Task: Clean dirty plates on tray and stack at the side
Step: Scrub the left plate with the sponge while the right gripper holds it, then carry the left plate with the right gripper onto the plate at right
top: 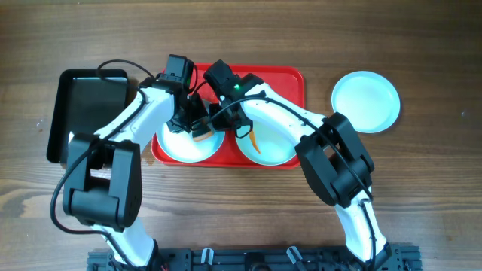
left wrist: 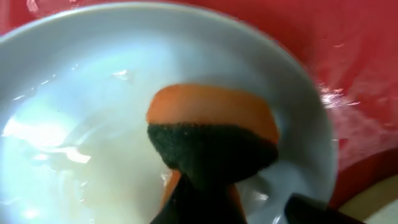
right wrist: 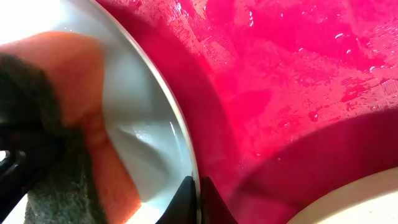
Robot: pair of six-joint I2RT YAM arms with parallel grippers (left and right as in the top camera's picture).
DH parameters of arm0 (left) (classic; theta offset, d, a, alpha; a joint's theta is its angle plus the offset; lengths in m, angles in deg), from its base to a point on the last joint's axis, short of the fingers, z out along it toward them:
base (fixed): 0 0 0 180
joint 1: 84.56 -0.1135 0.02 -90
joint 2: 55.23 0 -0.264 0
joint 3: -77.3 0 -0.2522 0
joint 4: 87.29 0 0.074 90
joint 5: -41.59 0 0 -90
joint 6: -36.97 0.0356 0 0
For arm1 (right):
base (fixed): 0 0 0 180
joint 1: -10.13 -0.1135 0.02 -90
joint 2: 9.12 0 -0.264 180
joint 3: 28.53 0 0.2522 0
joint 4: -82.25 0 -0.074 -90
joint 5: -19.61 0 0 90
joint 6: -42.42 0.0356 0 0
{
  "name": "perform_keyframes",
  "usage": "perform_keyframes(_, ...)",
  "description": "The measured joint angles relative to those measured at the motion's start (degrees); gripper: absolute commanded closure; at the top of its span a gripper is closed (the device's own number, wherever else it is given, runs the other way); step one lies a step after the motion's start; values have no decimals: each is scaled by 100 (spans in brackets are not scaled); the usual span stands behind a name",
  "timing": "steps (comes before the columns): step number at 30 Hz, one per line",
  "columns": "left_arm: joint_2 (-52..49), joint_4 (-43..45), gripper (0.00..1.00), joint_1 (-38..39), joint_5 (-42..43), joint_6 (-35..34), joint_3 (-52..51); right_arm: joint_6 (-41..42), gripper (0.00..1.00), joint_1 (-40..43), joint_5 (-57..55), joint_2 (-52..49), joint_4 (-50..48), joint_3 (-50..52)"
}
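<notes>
Two pale plates sit on the red tray (top: 290,79). The left plate (top: 175,147) lies under both grippers; the right plate (top: 275,150) carries an orange smear. A third plate (top: 365,102) rests on the table to the right of the tray. My left gripper (top: 197,126) is shut on an orange sponge with a dark scouring side (left wrist: 214,134) and presses it inside the left plate (left wrist: 74,124). My right gripper (top: 224,120) is shut on that plate's rim (right wrist: 186,168), one finger inside, one outside. The sponge (right wrist: 81,93) also shows in the right wrist view.
A glossy black tray (top: 86,109) lies to the left of the red tray. The two arms meet closely over the red tray's left half. The red tray's surface (right wrist: 292,81) looks wet. The wooden table (top: 422,188) surrounds everything.
</notes>
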Motion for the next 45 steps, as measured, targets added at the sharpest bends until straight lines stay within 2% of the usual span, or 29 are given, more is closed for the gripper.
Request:
perform_keyframes(7, -22, -1257, 96, -122, -1272, -22, 55, 0, 96, -2, 7, 0, -11, 0)
perform_keyframes(13, 98, -1408, 96, -271, -1908, -20, 24, 0, 96, -13, 17, 0, -15, -2)
perform_keyframes(20, 1915, -1399, 96, -271, -2055, -22, -13, 0, 96, -13, 17, 0, -81, 0)
perform_keyframes(24, 2328, -1539, 96, -271, -1950, -22, -11, 0, 96, 0, -111, 0, 260, -199)
perform_keyframes(28, 2326, -1633, 96, -271, -1670, -24, -17, -219, 96, 166, -852, 111, 1054, -1329)
perform_keyframes(32, 2326, -1631, 96, -271, -1447, -26, -17, -787, 96, 240, -2044, 503, 1174, -2070)
perform_keyframes(38, 2326, -1611, 96, -271, -1392, -28, -17, -1899, 96, -203, -4942, 713, 1281, -2168)
perform_keyframes(45, 2326, -1598, 96, -275, -1373, -28, -17, -2339, 96, -988, -6926, 713, 1285, -2168)
